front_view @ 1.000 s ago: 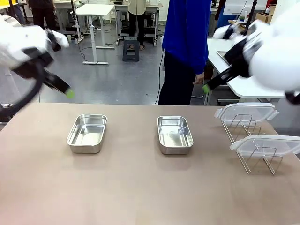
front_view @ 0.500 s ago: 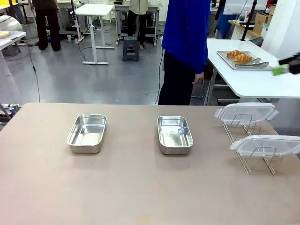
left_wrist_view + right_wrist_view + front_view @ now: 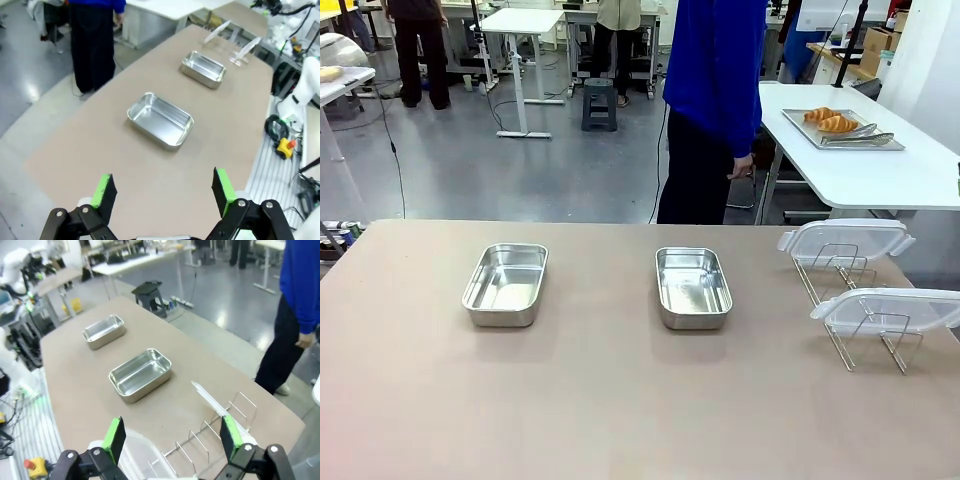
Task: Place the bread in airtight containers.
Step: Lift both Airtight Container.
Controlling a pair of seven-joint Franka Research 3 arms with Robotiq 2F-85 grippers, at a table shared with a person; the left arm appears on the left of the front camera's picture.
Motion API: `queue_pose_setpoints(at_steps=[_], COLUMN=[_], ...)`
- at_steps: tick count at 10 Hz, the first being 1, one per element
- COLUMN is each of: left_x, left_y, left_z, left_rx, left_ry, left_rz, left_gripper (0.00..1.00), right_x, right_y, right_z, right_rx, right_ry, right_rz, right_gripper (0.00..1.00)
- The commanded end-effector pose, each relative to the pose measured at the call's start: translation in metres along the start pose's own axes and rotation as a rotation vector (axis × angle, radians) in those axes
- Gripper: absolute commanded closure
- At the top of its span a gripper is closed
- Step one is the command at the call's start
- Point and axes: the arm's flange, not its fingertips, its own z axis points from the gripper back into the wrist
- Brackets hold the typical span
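Two golden croissants, the bread (image 3: 830, 121), lie on a flat steel tray (image 3: 880, 142) on the white side table at the far right, beside tongs. The two airtight containers stand bare on the brown table, lids off: one at the left (image 3: 505, 283) (image 3: 160, 120) (image 3: 103, 331), one in the middle (image 3: 693, 287) (image 3: 203, 69) (image 3: 141, 374). My left gripper (image 3: 164, 187) is open, high above the table's left end. My right gripper (image 3: 172, 437) is open too, high above the wire rack. Neither holds anything.
Two clear clip lids (image 3: 845, 240) (image 3: 890, 308) rest on a wire rack (image 3: 865, 340) at the table's right side. A person in a blue top (image 3: 715, 100) stands at the far edge, hand hanging down. A black stool (image 3: 599, 104) and desks stand beyond.
Both arms, which crossed the upper corners of the front view a second ago, have drawn back to the sides. Tubs, lids and croissants have not moved.
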Motion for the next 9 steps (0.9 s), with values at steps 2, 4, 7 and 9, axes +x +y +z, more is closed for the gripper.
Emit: queue_pose_setpoints(at_steps=[2, 4, 7, 9], left_x=[0.009, 0.007, 0.007, 0.007], left_y=[-0.026, -0.015, -0.015, -0.015], left_z=[-0.028, -0.017, -0.017, -0.017], left_rx=[0.056, 0.030, 0.030, 0.030], left_ry=[-0.074, -0.046, -0.046, -0.046], left_rz=[-0.054, -0.021, -0.021, -0.021], left_gripper=[0.00, 0.00, 0.00, 0.00], right_x=[-0.010, -0.012, -0.012, -0.012], right_y=[-0.001, -0.002, -0.002, -0.002], right_z=[0.001, 0.003, 0.003, 0.003], right_rx=[0.009, 0.012, 0.012, 0.012], right_ry=[-0.038, -0.029, -0.029, -0.029], right_rz=[0.025, 0.004, 0.004, 0.004], right_gripper=[0.00, 0.00, 0.00, 0.00])
